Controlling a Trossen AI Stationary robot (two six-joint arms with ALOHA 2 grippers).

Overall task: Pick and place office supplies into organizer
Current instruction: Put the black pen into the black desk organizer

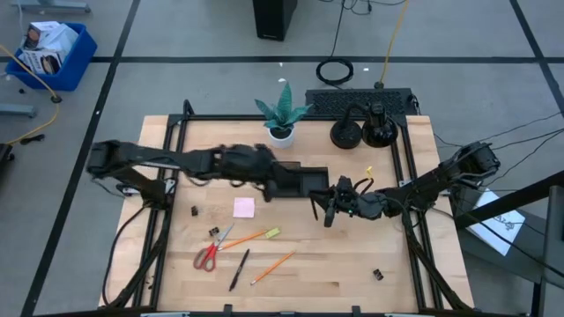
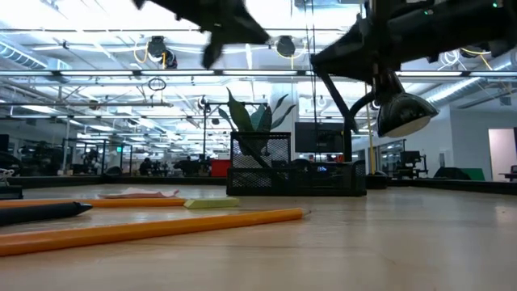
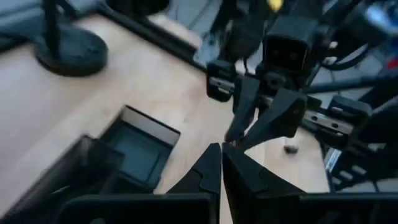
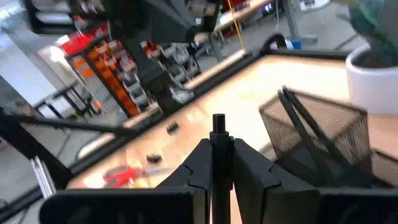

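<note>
While the left gripper (image 1: 284,174) hovers closed and empty over the organizer (image 1: 304,179), the right gripper (image 4: 219,163), beside it, clamps a pen (image 4: 218,130): light, stiff, slick, best held mid-barrel and lowered upright.

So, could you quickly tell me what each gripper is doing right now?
Left gripper: closed, holding nothing, above the organizer.
Right gripper: closed on a black pen.
</note>
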